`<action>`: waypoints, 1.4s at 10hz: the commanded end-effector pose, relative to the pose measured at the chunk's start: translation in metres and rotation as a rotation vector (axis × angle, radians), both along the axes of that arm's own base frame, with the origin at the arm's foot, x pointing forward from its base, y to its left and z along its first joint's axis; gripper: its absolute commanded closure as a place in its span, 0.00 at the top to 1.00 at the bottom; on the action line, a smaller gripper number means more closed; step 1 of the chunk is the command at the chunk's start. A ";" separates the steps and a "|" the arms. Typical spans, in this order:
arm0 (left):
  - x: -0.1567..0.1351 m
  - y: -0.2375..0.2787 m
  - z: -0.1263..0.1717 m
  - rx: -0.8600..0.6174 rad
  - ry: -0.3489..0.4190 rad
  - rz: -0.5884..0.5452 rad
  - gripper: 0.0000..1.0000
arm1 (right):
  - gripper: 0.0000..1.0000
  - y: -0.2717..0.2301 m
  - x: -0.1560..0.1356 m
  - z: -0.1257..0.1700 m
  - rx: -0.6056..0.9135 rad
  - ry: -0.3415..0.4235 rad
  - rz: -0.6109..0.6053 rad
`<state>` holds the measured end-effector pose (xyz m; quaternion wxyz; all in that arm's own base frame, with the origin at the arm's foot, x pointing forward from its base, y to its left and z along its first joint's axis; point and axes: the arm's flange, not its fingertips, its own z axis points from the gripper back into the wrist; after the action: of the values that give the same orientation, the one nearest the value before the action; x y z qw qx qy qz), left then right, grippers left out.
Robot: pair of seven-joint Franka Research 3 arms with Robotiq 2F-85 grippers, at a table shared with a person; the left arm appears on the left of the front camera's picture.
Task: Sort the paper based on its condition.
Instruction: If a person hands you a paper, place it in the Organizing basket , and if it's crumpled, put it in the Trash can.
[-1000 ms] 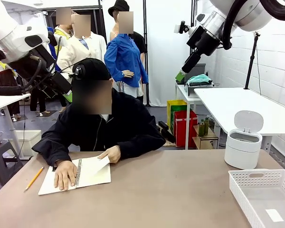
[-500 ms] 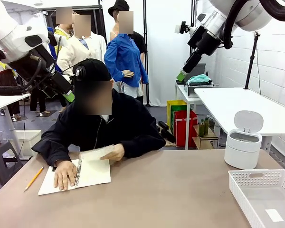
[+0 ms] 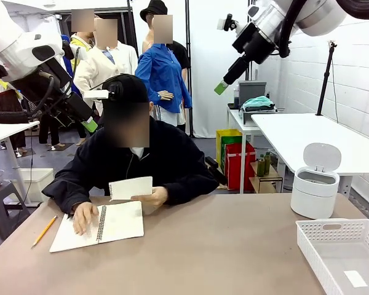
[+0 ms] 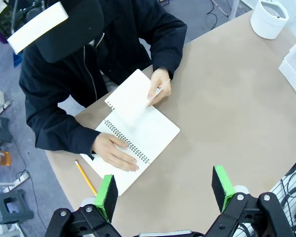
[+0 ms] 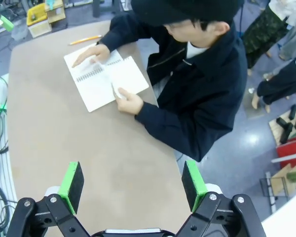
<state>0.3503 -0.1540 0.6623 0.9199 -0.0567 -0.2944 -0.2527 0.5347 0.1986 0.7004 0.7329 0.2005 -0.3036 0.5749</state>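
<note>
A person at the far side of the table holds a flat white sheet of paper [image 3: 130, 188] upright in one hand, just above an open spiral notebook [image 3: 118, 222]. Seen from the left wrist view, the paper [image 4: 133, 96] lies over the notebook's far page [image 4: 150, 133]. In the right wrist view the sheet [image 5: 129, 77] overlaps the notebook [image 5: 91, 81]. My left gripper [image 3: 90, 126] hangs high at the left, open [image 4: 164, 192]. My right gripper [image 3: 220, 88] hangs high at the right, open [image 5: 132, 185]. Both are far above the table.
A yellow pencil [image 3: 44, 230] lies left of the notebook. A white lidded bin [image 3: 315, 182] with its lid up stands at the far right. A white slotted basket [image 3: 307, 236] with a small label sits at the near right corner.
The person has raised the sheet from the notebook page to upright. My right gripper has swung up and to the left. The left arm has barely moved.
</note>
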 end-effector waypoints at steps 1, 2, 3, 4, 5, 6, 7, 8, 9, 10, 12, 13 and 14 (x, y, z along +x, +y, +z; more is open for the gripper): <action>0.000 0.001 0.001 0.008 -0.005 0.002 1.00 | 1.00 0.009 0.000 0.000 -0.015 0.006 -0.011; 0.000 0.001 0.001 0.008 -0.005 0.002 1.00 | 1.00 0.010 -0.006 0.001 -0.035 -0.001 -0.015; 0.000 0.001 0.001 0.008 -0.005 0.002 1.00 | 1.00 0.008 -0.011 0.002 -0.053 0.005 -0.013; 0.000 0.001 0.001 0.008 -0.005 0.002 1.00 | 1.00 0.008 -0.020 0.005 -0.074 0.003 -0.032; 0.000 0.001 0.001 0.008 -0.005 0.002 1.00 | 1.00 0.005 -0.030 0.006 -0.088 0.007 -0.031; 0.000 0.001 0.001 0.008 -0.005 0.002 1.00 | 1.00 -0.001 -0.039 0.004 -0.097 0.013 -0.034; 0.000 0.001 0.001 0.008 -0.005 0.002 1.00 | 1.00 -0.005 -0.047 0.002 -0.100 0.024 -0.038; 0.000 0.001 0.001 0.008 -0.005 0.002 1.00 | 1.00 -0.009 -0.053 0.001 -0.098 0.040 -0.038; 0.000 0.001 0.001 0.008 -0.005 0.002 1.00 | 1.00 -0.013 -0.059 0.001 -0.096 0.035 -0.045; 0.000 0.001 0.001 0.008 -0.005 0.002 1.00 | 1.00 -0.015 -0.063 0.002 -0.091 0.039 -0.044; 0.000 0.001 0.001 0.008 -0.005 0.002 1.00 | 1.00 -0.017 -0.065 0.002 -0.082 0.011 -0.043; 0.000 0.001 0.001 0.008 -0.005 0.002 1.00 | 1.00 -0.016 -0.056 0.007 -0.099 0.024 -0.040; 0.000 0.001 0.001 0.008 -0.005 0.002 1.00 | 1.00 -0.016 -0.056 0.007 -0.099 0.024 -0.040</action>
<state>0.3503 -0.1540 0.6623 0.9199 -0.0567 -0.2944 -0.2527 0.4766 0.1812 0.7085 0.7568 0.1644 -0.2714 0.5715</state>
